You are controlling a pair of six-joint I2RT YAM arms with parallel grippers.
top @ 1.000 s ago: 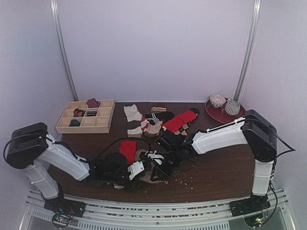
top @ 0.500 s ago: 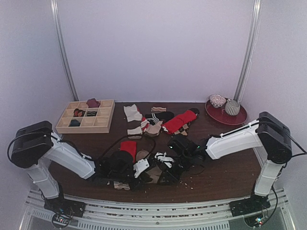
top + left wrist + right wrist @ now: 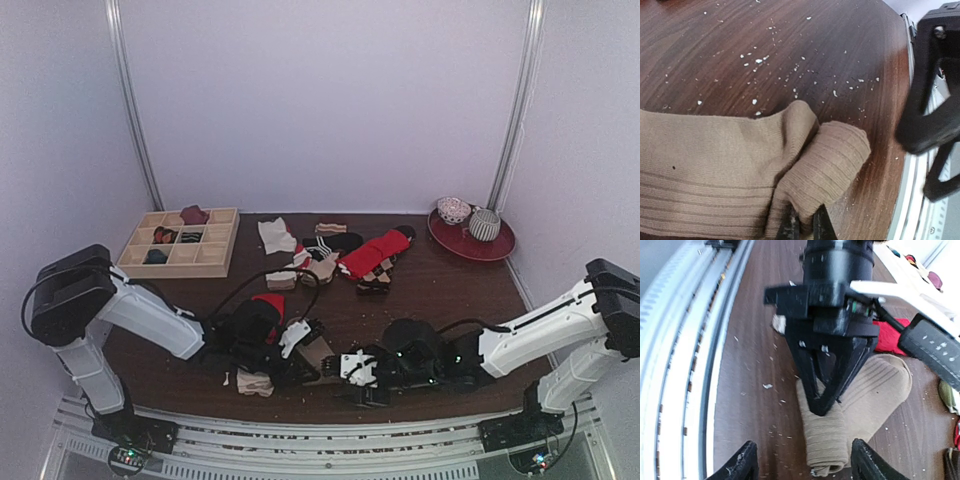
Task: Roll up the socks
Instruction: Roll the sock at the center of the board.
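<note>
Pinching the tan sock point(image 3: 730, 155) at its ribbed fold, my left pincer point(image 3: 805, 229) was clamped; my right pincer point(image 3: 802, 465) stood spread. The knit looked soft and limp, so I judged it best gripped across the roll.

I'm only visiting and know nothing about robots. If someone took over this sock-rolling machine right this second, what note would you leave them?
Left gripper: fingers shut, pinching the turned-over end of the tan sock.
Right gripper: fingers open, holding nothing, facing that same end.
Things: the tan sock lies on the table near its front edge. The red sock lies close by, partly under the left arm.
Done: one end of the tan sock is folded over, no more.
Left: the rolling itself, probably with both socks together.
</note>
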